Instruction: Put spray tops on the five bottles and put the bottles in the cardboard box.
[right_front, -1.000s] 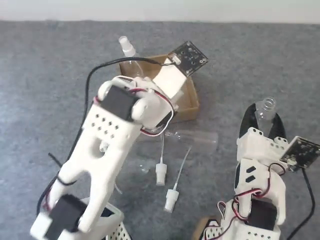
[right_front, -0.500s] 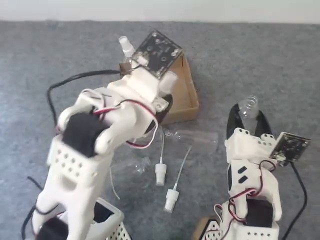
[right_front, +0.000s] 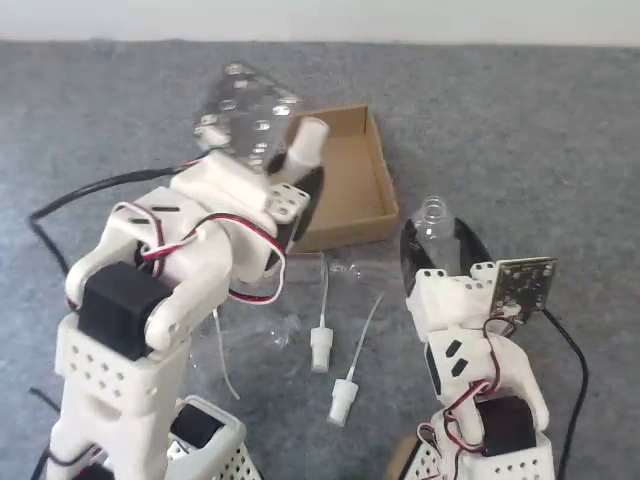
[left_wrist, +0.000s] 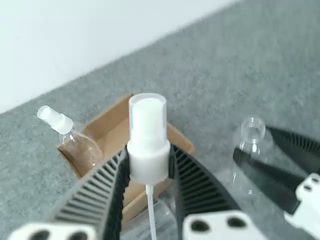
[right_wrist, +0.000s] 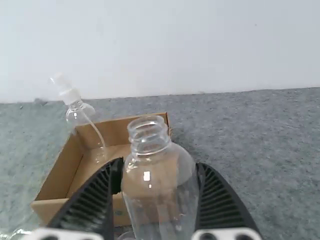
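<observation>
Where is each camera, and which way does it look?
High view: above the table, looking down at left arm, right arm and box.
Left wrist view: on the left arm, facing the box; left hand holds a spray top.
Right wrist view: on the right arm, facing the box; right hand holds an open bottle.
Wrist views share the box and its capped bottle.
</observation>
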